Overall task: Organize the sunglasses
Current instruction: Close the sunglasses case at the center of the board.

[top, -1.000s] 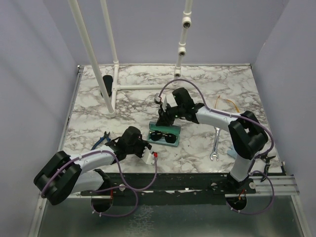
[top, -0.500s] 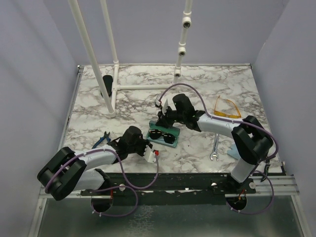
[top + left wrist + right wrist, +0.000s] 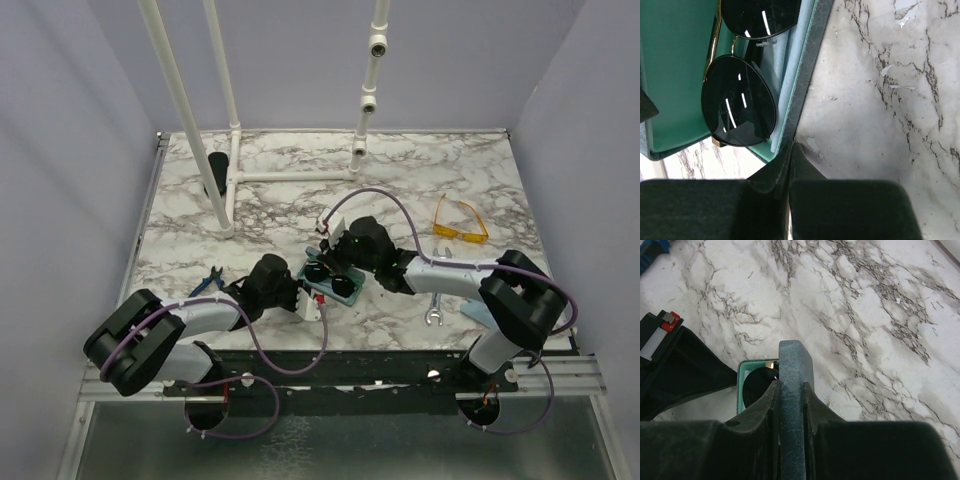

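Dark pair [image 3: 740, 100] lying cased, yellow pair [image 3: 460, 220] waiting.
I am pinching the lid [image 3: 794, 357] of the case [image 3: 802, 75] in my right gripper [image 3: 790, 385], fingers narrowed onto it. My left gripper [image 3: 790, 147], fully closed and empty, is sitting at the case's rim. The lid is not yet down, and the yellow pair is lying on the table [image 3: 280, 200], well apart.

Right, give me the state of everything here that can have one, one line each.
blue-grey case: open.
lid: gripped at its edge.
wire-frame sunglasses: lying inside the open case.
yellow sunglasses: loose on the table, in no case.
left gripper: shut, tips at the case's rim.
right gripper: shut on the lid.
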`<action>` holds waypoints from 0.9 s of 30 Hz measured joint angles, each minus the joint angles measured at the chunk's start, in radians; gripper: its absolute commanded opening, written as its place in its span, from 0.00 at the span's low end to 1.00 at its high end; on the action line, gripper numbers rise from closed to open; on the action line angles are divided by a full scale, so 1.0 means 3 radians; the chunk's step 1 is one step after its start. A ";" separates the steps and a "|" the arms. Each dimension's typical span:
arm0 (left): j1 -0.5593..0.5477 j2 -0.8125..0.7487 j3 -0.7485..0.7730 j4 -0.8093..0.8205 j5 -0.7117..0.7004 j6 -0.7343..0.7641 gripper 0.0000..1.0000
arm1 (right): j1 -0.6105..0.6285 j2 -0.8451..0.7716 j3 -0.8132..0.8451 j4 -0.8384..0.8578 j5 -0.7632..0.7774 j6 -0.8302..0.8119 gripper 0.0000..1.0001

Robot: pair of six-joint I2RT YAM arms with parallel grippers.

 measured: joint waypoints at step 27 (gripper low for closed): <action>0.0114 0.0028 0.0033 0.0390 0.0027 -0.0019 0.00 | 0.0431 -0.0390 -0.0685 0.0178 0.0312 0.0546 0.56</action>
